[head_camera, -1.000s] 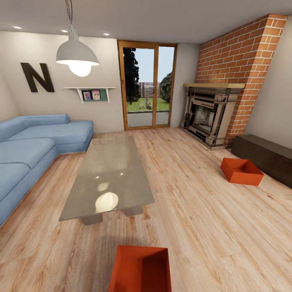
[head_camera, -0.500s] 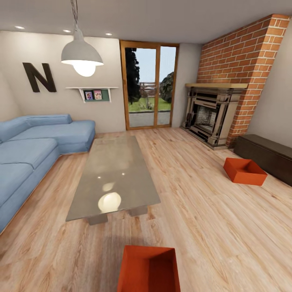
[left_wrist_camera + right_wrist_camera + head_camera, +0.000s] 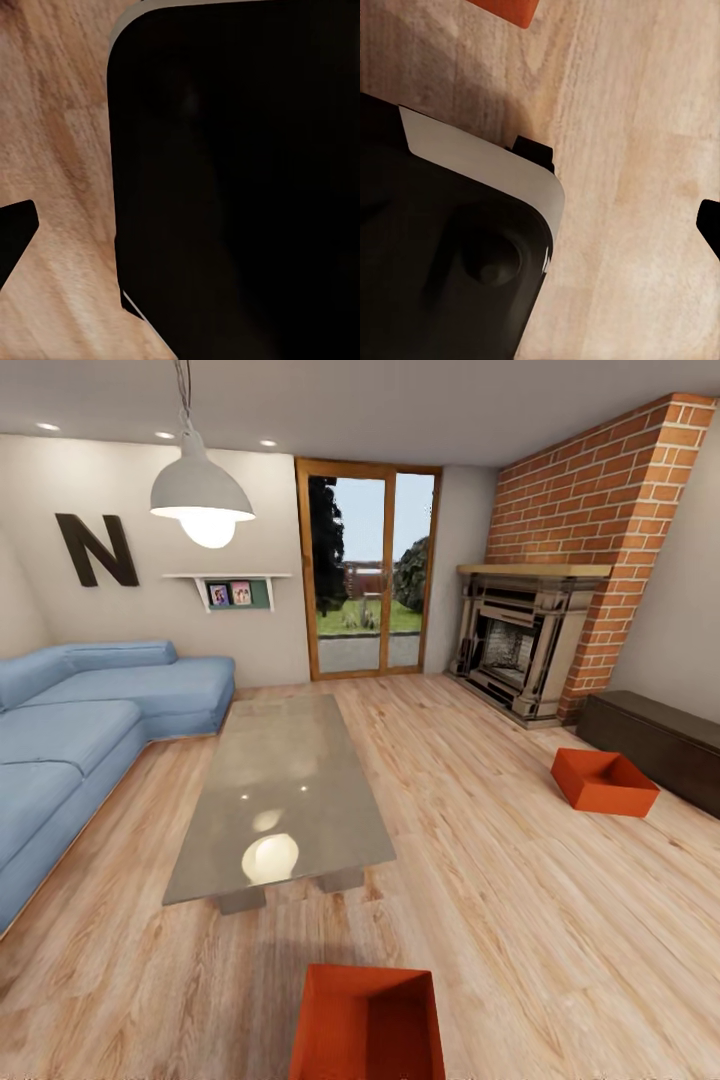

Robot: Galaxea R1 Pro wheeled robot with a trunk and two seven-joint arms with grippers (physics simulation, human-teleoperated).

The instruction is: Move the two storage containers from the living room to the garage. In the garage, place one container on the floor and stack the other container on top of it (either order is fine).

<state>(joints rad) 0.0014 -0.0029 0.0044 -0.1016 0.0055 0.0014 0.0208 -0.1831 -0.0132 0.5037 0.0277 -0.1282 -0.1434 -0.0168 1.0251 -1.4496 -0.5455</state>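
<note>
Two orange-red rectangular storage containers with low straight walls lie on the light wood-plank floor (image 3: 480, 920) of the living room. The near container (image 3: 368, 1022) sits at the near edge of the head view, just in front of the near end of the long glass coffee table (image 3: 280, 790), open side up, its interior empty. The far container (image 3: 603, 781) rests well apart from it, to the right, just beside the long dark brown bench (image 3: 655, 745) that stands against the right wall. An orange-red corner (image 3: 506, 10) of a container also appears in the right wrist view, lying on the planks beyond a dark, white-edged part of the robot's body (image 3: 457, 262).

Left of the table stands the blue sectional sofa (image 3: 80, 730). On the far wall hang a large dark letter N (image 3: 97, 549) and a small white shelf with framed pictures (image 3: 228, 590); a white dome pendant lamp (image 3: 201, 495) hangs lit above the table. A wood-framed glass door (image 3: 368, 575) opens onto greenery, and a red brick fireplace (image 3: 560, 600) occupies the far right corner.

Whether the left and right grippers are spread or closed cannot be told: the wrist views show dark robot body over planks.
</note>
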